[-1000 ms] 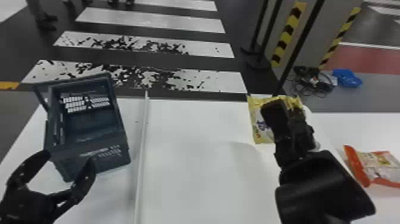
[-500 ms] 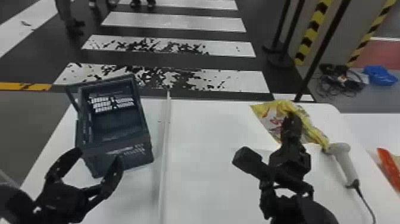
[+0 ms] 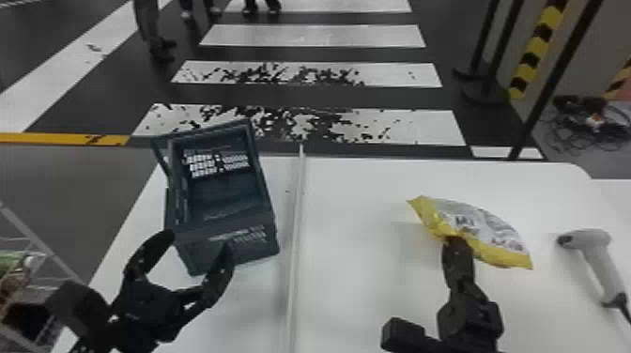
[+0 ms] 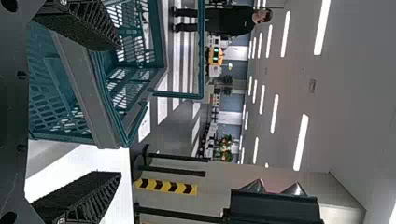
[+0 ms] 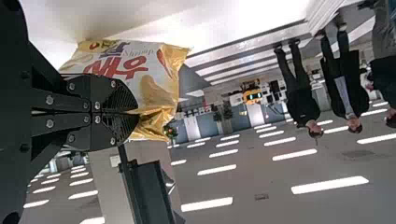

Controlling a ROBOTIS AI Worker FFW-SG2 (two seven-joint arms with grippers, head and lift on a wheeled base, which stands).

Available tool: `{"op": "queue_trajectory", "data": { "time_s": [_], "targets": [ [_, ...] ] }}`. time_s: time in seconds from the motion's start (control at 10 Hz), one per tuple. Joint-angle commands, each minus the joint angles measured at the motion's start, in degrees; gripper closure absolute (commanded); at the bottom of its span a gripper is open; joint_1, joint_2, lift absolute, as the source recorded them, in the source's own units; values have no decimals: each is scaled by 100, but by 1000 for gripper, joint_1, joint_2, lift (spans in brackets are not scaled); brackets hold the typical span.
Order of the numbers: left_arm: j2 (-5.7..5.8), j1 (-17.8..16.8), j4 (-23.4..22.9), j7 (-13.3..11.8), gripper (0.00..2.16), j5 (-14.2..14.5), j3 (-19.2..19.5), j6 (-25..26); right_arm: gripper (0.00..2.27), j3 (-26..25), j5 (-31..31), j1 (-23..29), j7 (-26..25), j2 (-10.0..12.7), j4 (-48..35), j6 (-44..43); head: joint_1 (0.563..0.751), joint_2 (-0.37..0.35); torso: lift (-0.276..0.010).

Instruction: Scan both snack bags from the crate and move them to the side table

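Nearest me, my left gripper (image 3: 196, 244) has its fingers spread with nothing between them, at the crate's near wall. My right gripper (image 3: 456, 241) is pinched shut on the near edge of the yellow snack bag (image 3: 483, 234), which the right wrist view shows extending beyond the fingertips. The bag is over the right part of the white table (image 3: 357, 291), tilted.

Change noted: half a second ago the bag's end lay right by the scanner (image 3: 587, 240); it now sits apart from it, to the left. The head view has also swung left. I judge the bag to be lifted and under control; whether its code has been read, I cannot confirm. Pinched by one edge, it could swing or slip, so I would verify the scan before placing it.

Farther left, past a thin rail (image 3: 296, 234), stands the upright crate (image 3: 256, 239). Beyond the table lies a striped floor (image 3: 319, 35).
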Motion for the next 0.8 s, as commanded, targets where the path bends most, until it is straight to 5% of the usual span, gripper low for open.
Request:
{"op": "queue_trajectory", "data": {
  "time_s": [0.0, 0.2, 0.3, 0.7],
  "targets": [
    [2, -8, -2, 0, 36, 0, -9, 0, 1521, 38, -85, 230, 120, -59, -302, 62, 695, 65, -99],
    [2, -8, -2, 0, 36, 0, -17, 0, 265, 55, -322, 529, 393, -156, -812, 308, 695, 78, -99],
    [2, -8, -2, -9, 36, 0, -17, 0, 60, 55, -401, 608, 410, -164, -909, 343, 695, 80, -99],
    [29, -26, -2, -9, 36, 0, -61, -18, 12, -85, -946, 968, 744, -314, -1831, 431, 695, 86, -99]
  ]
}}
